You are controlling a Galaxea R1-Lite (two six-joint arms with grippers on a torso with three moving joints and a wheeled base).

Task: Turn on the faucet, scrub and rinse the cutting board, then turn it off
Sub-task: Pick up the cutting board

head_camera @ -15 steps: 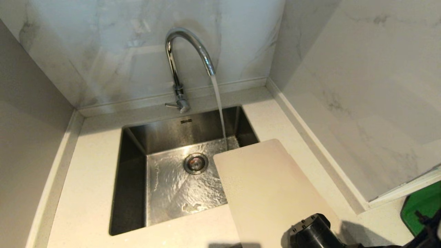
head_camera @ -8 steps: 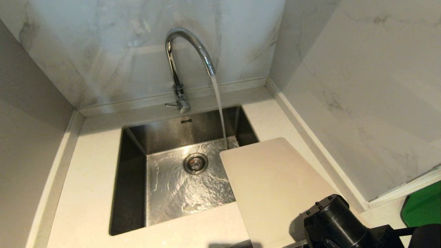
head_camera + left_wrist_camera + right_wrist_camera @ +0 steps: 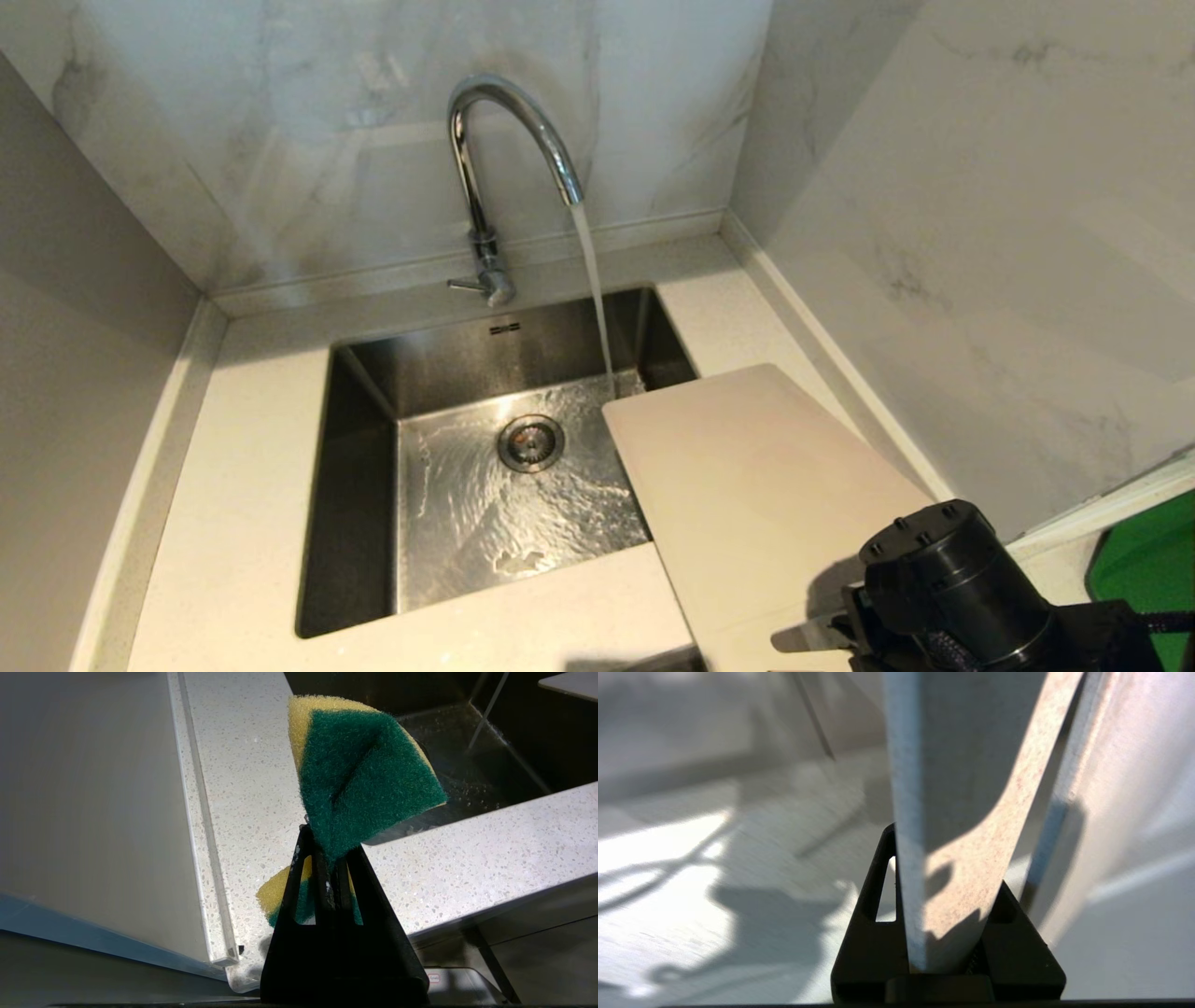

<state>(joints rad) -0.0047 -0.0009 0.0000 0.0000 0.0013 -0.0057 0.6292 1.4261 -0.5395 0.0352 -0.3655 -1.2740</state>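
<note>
Head view: the chrome gooseneck faucet [image 3: 509, 140] stands behind a stainless sink [image 3: 359, 523], its thin side lever [image 3: 464, 285] sticking out toward the robot's left. A stream of water [image 3: 595, 299] runs from the spout and lands on the sink floor near the back right corner, just beside the far edge of the cutting board [image 3: 756, 485]; ripples spread around the drain strainer [image 3: 530, 442]. A small dark mark is stamped on the sink's back wall below the faucet, too small to read. The cream-white cutting board lies over the right rim of the sink, its far left corner jutting over the basin and the rest above the speckled countertop [image 3: 233, 485]. The black right arm [image 3: 952, 588] sits at the board's near end, at the lower right of the view. A bright green flat object [image 3: 1148, 560] shows at the right edge, below the marble wall.

In the right wrist view, the right gripper [image 3: 943, 952] is clamped on the edge of the cutting board [image 3: 952, 812], which rises edge-on from between the jaws.

In the left wrist view, the left gripper [image 3: 331, 868] is pressed tight on a green-and-yellow sponge [image 3: 359, 770], folding it. It hangs over the countertop's front edge, near the sink's front corner. A small white label with a red oval outline sits low beneath the counter; its writing cannot be read.
</note>
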